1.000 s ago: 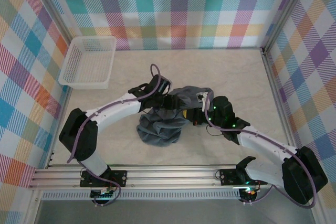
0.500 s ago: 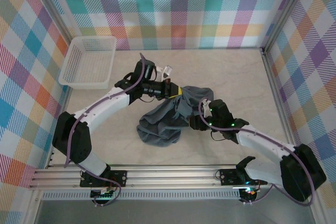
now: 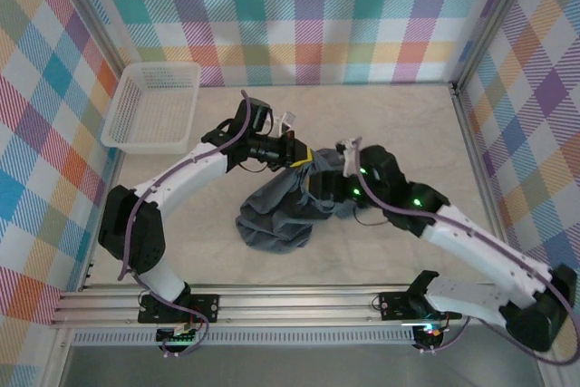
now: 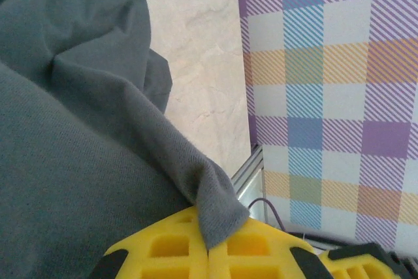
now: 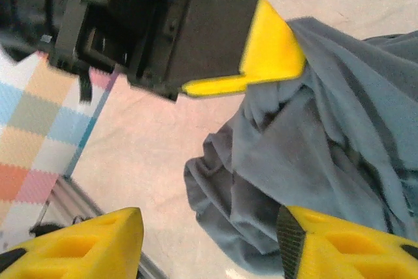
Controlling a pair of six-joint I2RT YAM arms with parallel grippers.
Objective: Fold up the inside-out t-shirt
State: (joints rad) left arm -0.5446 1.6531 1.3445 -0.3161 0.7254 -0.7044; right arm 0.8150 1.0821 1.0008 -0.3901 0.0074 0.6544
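Inside-out t-shirt [image 3: 276,213] is a crumpled heap on the table, right of the white basket [image 3: 152,106] and nearer the arm bases. Collar and sleeves can't be made out, and the right arm covers its far-right part. Its long axis runs diagonally from the pinched edge down to the near-left bulk. Left gripper [image 4: 209,247] is clamped on a fabric fold. Right gripper [image 5: 209,233] has its jaws apart, empty, over the cloth.

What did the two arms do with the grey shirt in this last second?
The left gripper shut on a fold of the t-shirt and drew it slightly toward the far side. The right gripper opened, letting the cloth go. The white basket and the shirt's near heap stayed put.
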